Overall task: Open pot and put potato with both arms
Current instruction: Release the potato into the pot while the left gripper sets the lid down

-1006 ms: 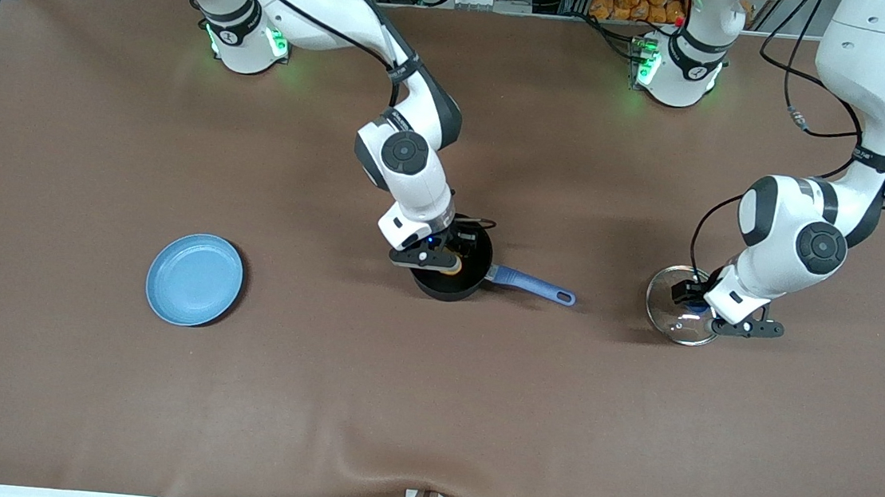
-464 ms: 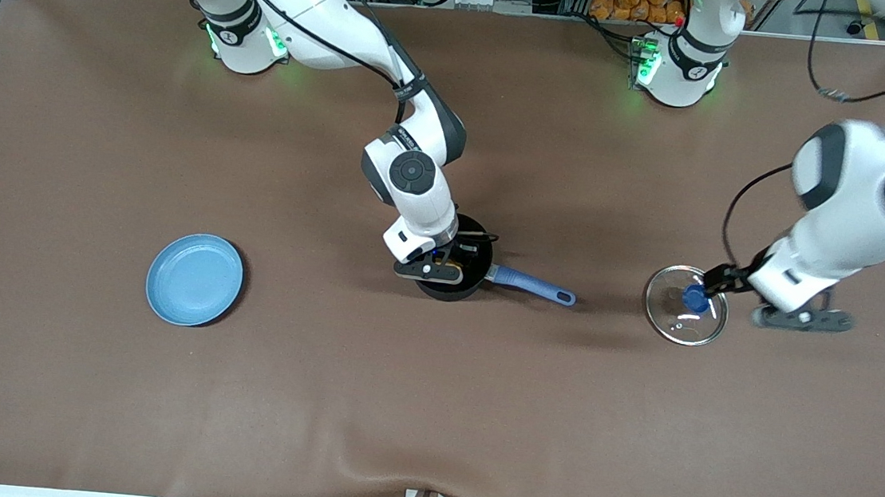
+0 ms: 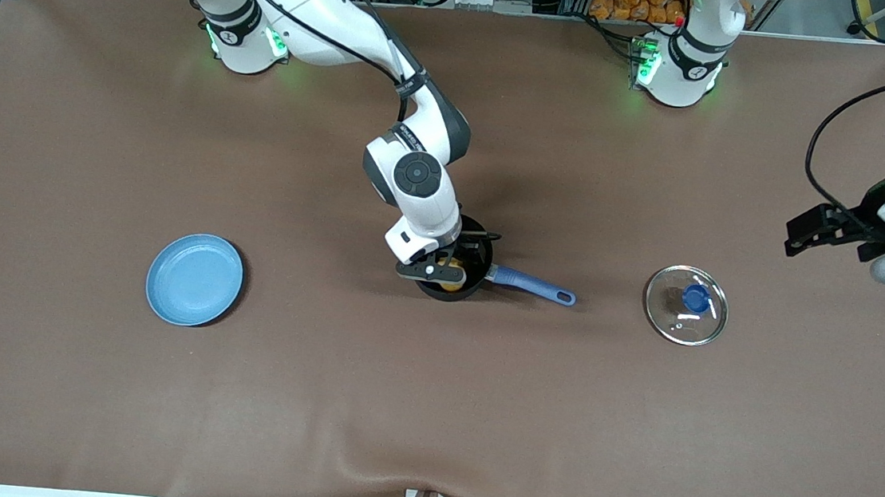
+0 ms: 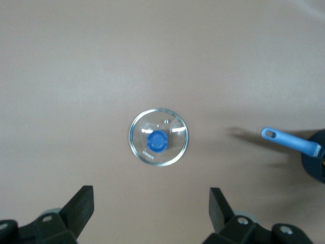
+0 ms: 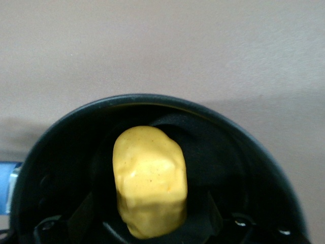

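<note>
Brown desk (image 3: 79,377): lumpy yellow potato (image 5: 150,180) sits in the black saucepan (image 3: 453,269), right gripper (image 3: 441,268) jaws spread, left gripper (image 4: 152,211) jaws spread above the glass lid (image 3: 686,305); next, likely retreat.

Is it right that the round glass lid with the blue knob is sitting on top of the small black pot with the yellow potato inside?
Not quite. The front view shows the round glass lid with the blue knob lying on the brown table, apart from the small black pot. The yellow potato is inside, as you said.

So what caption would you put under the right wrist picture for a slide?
The yellow potato sits inside the black pot, with the right tool's open fingers on either side of it.
</note>
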Robot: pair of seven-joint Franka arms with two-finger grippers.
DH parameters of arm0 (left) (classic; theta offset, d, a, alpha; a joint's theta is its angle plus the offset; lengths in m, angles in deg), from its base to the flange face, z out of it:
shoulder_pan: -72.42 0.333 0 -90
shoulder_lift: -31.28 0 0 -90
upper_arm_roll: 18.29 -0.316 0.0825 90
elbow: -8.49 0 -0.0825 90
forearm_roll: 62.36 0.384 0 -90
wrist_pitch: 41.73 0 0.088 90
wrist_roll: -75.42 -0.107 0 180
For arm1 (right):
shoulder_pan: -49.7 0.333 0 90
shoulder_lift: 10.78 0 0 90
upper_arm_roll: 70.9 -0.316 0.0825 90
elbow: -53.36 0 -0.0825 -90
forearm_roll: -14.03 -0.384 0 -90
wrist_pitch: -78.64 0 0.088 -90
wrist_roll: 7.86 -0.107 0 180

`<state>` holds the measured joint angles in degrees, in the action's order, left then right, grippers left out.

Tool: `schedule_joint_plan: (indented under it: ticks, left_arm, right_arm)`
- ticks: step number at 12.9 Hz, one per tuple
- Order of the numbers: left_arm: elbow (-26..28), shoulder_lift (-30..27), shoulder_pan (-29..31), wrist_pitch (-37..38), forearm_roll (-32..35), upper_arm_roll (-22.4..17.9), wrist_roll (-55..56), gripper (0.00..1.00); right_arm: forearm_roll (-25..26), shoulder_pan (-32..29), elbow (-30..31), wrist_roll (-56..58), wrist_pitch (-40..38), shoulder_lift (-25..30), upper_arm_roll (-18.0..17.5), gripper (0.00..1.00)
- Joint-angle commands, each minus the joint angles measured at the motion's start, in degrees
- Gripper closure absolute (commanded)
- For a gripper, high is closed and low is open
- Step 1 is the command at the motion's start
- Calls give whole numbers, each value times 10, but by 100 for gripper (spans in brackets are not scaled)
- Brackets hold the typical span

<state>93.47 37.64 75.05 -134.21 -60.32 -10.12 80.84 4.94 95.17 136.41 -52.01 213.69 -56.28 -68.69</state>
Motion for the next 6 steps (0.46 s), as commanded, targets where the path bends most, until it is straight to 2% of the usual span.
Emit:
schedule_joint_plan:
  ticks: [1,2,4,6]
  left_arm:
    - [-38,7,-2,48,3,7,2,0]
    - [-44,0,-2,49,-3,7,2,0]
    - [-44,-15,-3,66,-5,8,2,0]
    - [-39,-41,-2,86,-6,7,-2,0]
  right_arm:
    - [7,-17,-31,-1,-105,37,-5,0]
    - [7,-22,-44,-1,-140,45,-5,0]
    - [9,-41,-51,-1,-208,99,3,0]
    - [15,-64,-48,-6,-291,159,37,0]
